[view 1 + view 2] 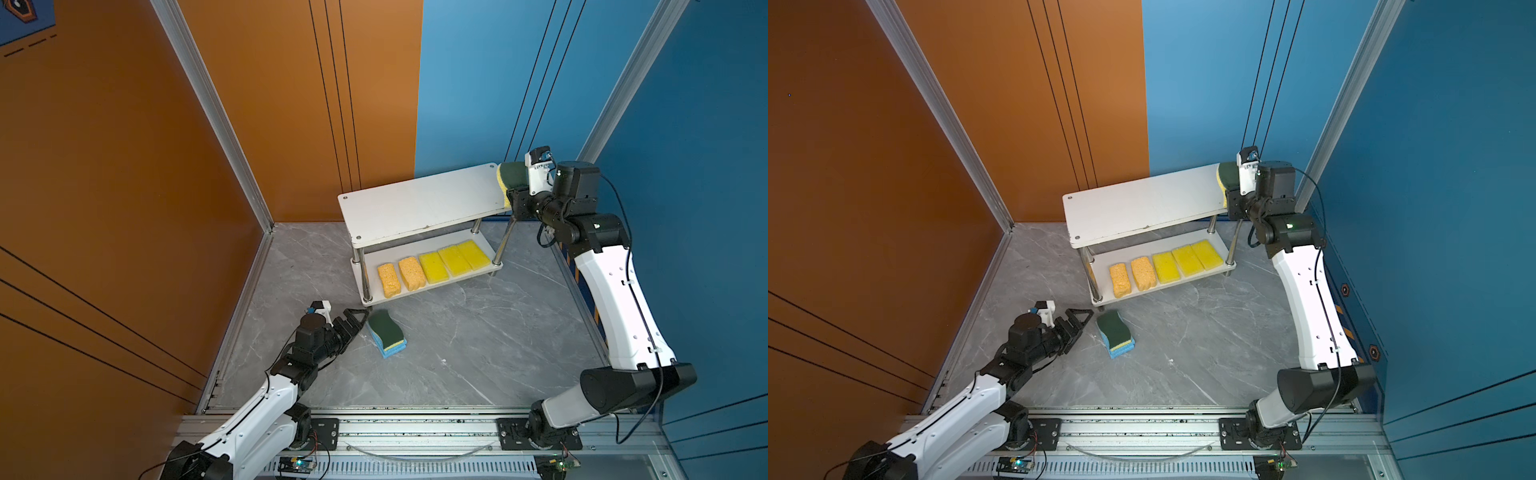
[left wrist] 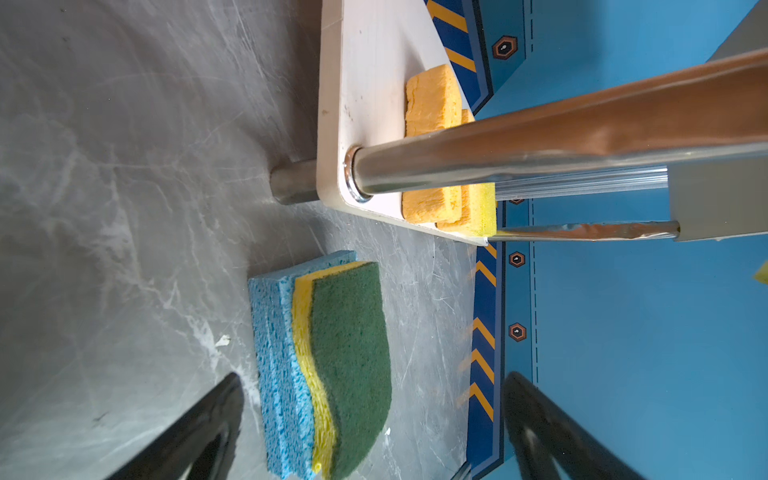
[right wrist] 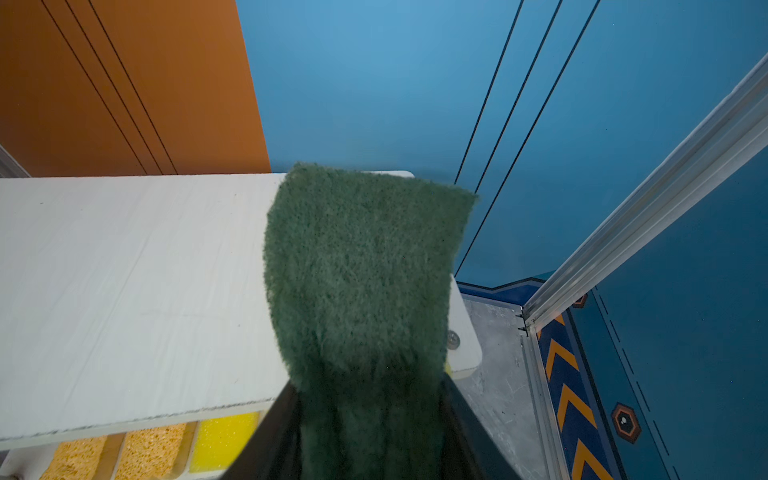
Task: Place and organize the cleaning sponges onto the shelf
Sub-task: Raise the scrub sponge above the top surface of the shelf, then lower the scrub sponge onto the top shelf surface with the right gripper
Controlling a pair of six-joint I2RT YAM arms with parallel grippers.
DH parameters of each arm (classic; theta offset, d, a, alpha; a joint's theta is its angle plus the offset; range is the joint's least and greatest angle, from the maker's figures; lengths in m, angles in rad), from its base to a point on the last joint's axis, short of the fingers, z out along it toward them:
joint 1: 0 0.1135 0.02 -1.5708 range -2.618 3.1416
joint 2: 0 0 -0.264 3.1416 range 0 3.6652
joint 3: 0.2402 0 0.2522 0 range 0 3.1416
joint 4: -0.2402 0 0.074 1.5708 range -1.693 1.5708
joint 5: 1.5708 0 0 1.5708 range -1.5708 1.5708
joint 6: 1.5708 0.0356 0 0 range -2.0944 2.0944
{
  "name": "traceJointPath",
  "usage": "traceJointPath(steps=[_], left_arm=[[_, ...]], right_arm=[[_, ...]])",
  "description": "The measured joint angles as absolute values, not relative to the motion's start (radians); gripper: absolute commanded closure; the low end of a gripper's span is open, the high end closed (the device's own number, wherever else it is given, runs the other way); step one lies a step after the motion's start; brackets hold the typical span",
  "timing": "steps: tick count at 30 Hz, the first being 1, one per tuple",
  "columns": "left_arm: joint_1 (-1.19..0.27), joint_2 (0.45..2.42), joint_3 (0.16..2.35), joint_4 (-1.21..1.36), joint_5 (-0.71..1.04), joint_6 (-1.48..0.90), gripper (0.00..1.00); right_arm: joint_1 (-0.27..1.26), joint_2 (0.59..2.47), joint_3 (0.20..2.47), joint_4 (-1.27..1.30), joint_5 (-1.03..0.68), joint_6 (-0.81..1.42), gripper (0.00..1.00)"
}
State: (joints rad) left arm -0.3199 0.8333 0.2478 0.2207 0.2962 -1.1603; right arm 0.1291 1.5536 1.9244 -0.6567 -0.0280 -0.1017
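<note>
Firmly, right gripper (image 3: 369, 386) clamps a green-topped sponge (image 3: 361, 257) over the shelf (image 3: 124, 291) end; left gripper (image 1: 362, 321) gapes beside stacked sponges (image 1: 388, 332).

Shelf (image 1: 415, 208) btm board (image 1: 375, 293) – 2 orange sponges (image 1: 389, 280), 3 yellow sponges (image 1: 454, 260).

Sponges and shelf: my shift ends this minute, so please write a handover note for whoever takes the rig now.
Right gripper: shut on a green-topped sponge, over the right end of the shelf's top board; not released.
Left gripper: open, empty, beside the stack on the table: second green-topped sponge on blue sponges.
Done: two orange sponges and three yellow sponges lined up on the lower board.
Left: release the held sponge, then shelve the stack.
</note>
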Motion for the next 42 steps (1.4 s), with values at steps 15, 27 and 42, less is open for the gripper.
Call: traceJointPath(steps=[15, 27, 42], left_arm=[[-0.312, 0.856, 0.248, 0.219, 0.296, -1.168, 0.02], [-0.311, 0.884, 0.265, 0.219, 0.292, -1.168, 0.02], [-0.308, 0.936, 0.294, 0.222, 0.292, -1.168, 0.02]], right_arm=[[0.118, 1.721, 2.056, -0.617, -0.097, -0.108, 0.55], [0.158, 1.766, 2.06, -0.616, -0.116, -0.108, 0.54], [0.136, 1.781, 2.062, -0.616, -0.129, -0.15, 0.53]])
